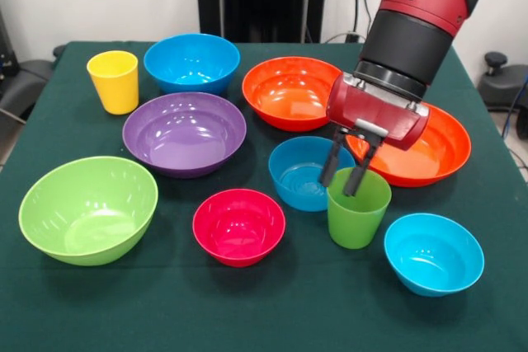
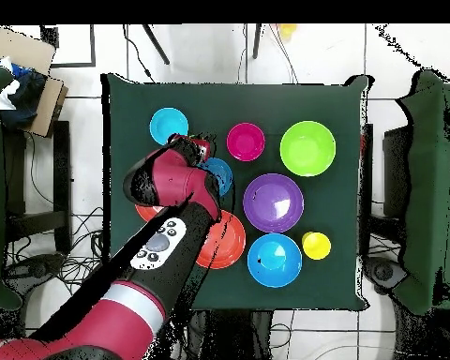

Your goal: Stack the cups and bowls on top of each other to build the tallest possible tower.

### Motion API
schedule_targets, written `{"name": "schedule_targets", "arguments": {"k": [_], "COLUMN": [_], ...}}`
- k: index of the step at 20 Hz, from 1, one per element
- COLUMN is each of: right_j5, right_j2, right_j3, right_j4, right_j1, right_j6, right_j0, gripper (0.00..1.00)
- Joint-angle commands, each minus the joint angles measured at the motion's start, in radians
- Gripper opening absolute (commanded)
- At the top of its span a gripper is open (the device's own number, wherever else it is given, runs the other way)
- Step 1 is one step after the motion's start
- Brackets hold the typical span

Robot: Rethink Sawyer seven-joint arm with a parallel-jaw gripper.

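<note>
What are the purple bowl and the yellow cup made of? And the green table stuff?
The purple bowl and yellow cup look like glossy plastic: smooth, one solid colour, with bright light spots. The dark green table cover looks like matte cloth, perhaps felt: no shine, soft dull surface.

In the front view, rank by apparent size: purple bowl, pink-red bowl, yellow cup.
1. purple bowl
2. pink-red bowl, though it sits nearer the camera, which flatters it
3. yellow cup, farthest back, so it may look undersized
</note>
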Motion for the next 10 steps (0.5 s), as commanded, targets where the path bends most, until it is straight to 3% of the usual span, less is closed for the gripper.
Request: {"name": "schedule_targets", "arguments": {"k": [1, 10], "right_j5": [0.033, 0.034], "right_j2": [0.132, 0.126], "right_j3": [0.032, 0.028], "right_j4": [0.003, -0.005], "right_j1": [0.007, 0.007], "right_j6": [0.162, 0.153], "right_j0": [-0.017, -0.014], "gripper": [0.0, 0.0]}}
